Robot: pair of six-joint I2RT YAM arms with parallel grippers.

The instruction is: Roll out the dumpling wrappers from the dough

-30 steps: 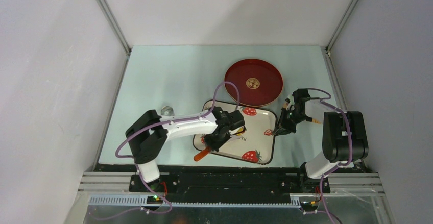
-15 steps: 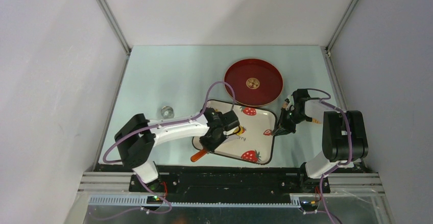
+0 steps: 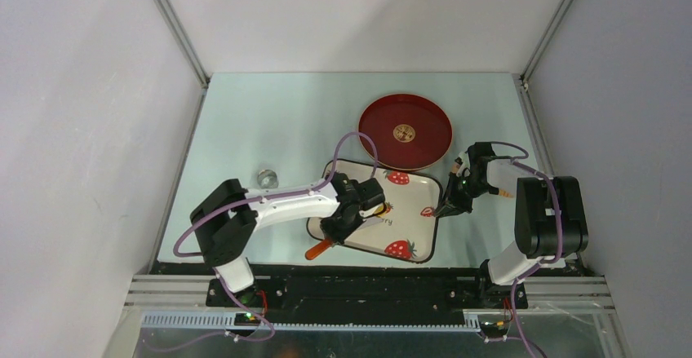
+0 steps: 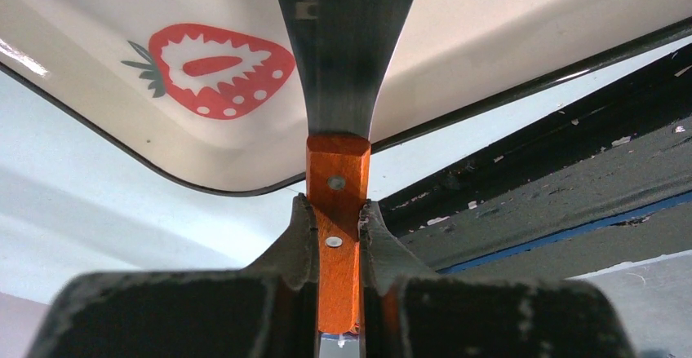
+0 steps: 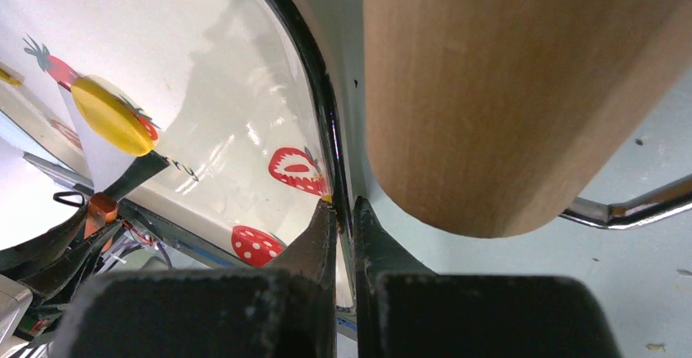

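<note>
My left gripper (image 4: 337,207) is shut on the orange handle of a metal spatula (image 4: 347,64). Its blade reaches over the strawberry-print tray (image 3: 414,211). A small round yellow dumpling wrapper (image 5: 110,115) lies on the blade's end, above the tray (image 5: 220,89). In the top view only a sliver of that yellow (image 3: 380,209) shows beside the left gripper (image 3: 347,221). A scrap of yellow dough (image 5: 8,77) peeks in at the left edge of the right wrist view. My right gripper (image 5: 343,205) is shut on the tray's black right rim (image 5: 322,105).
A thick wooden rolling pin (image 5: 498,89) sits just right of the tray, close to the right gripper (image 3: 451,203). A round red plate (image 3: 405,131) lies behind the tray. A small metal ring (image 3: 266,178) stands on the table to the left. The black table edge (image 4: 530,170) runs near the spatula handle.
The left arm's elbow swung left and toward the near edge, then eased back a little. The spatula stayed in its grip. The right arm has not moved.
</note>
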